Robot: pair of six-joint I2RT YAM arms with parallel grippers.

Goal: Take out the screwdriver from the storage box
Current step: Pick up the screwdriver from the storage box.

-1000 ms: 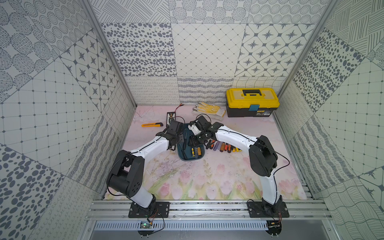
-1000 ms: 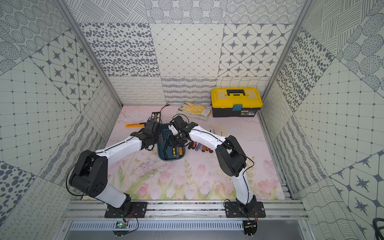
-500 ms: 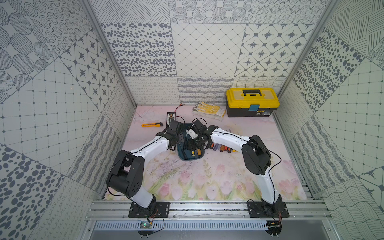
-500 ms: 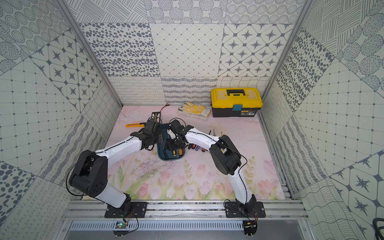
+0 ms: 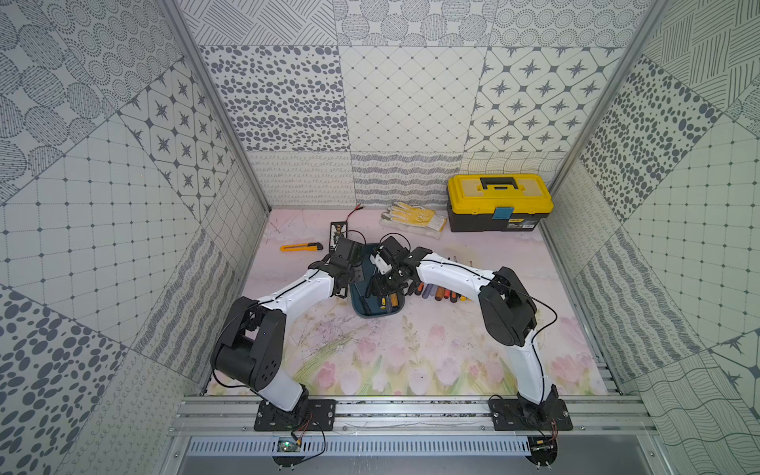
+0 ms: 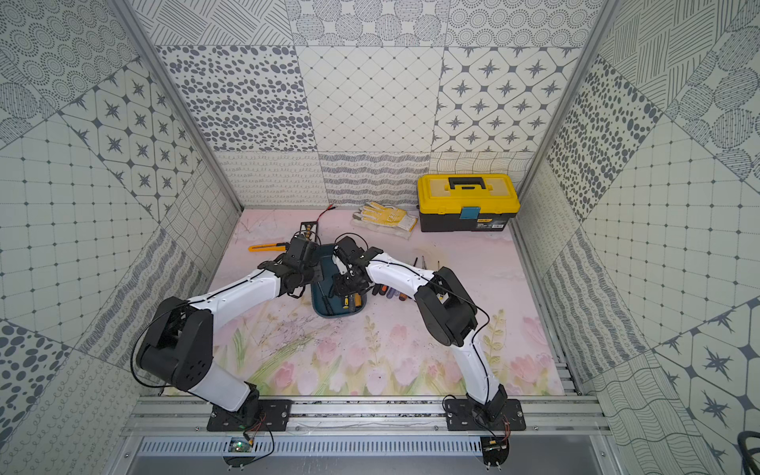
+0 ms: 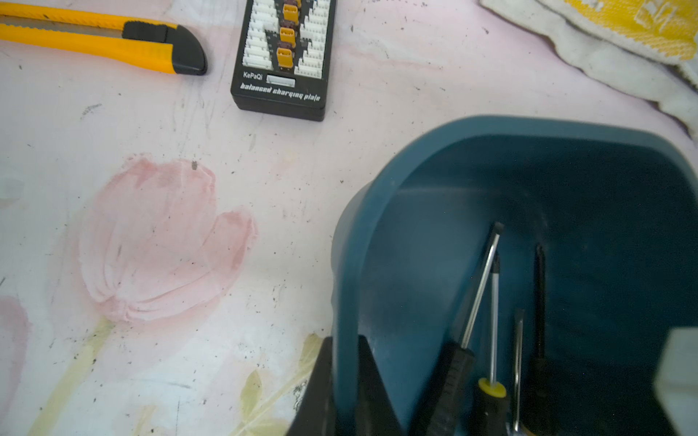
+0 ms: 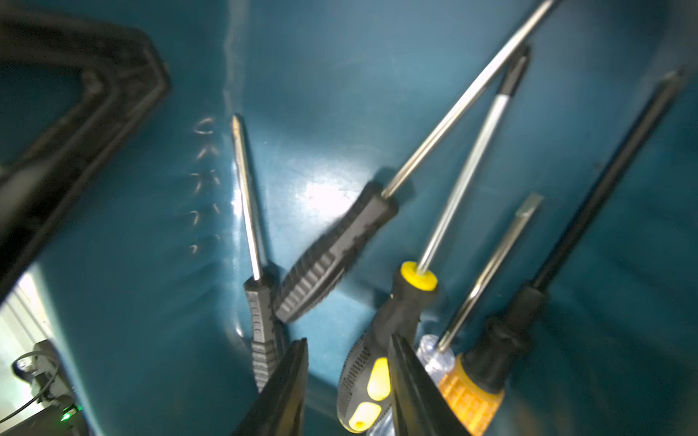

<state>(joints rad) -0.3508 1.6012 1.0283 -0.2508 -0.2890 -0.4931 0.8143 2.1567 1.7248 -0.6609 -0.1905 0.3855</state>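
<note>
The teal-blue storage box (image 5: 376,316) (image 6: 334,316) lies mid-table, between my two arms. My left gripper (image 7: 344,339) (image 5: 350,283) is shut on its left wall (image 7: 377,188), one finger inside and one outside. Several screwdrivers lie in the box, their shafts pointing at its far end. My right gripper (image 8: 348,343) (image 5: 380,288) reaches down into the box and stands open astride the black-and-yellow screwdriver handle (image 8: 377,362). The handle touches one finger, with a gap to the other. An orange-handled one (image 8: 468,396) and black ones (image 8: 332,256) lie beside it.
A row of screwdrivers (image 5: 440,293) lies on the mat right of the box. Behind the box are a yellow utility knife (image 5: 300,246), a black charging board (image 5: 338,232), yellow-and-white gloves (image 5: 413,218) and a yellow-lidded toolbox (image 5: 499,201) at the back right.
My right arm's elbow has swung a little to the left and its gripper has shifted inside the box. The left arm and the box have stayed put.
</note>
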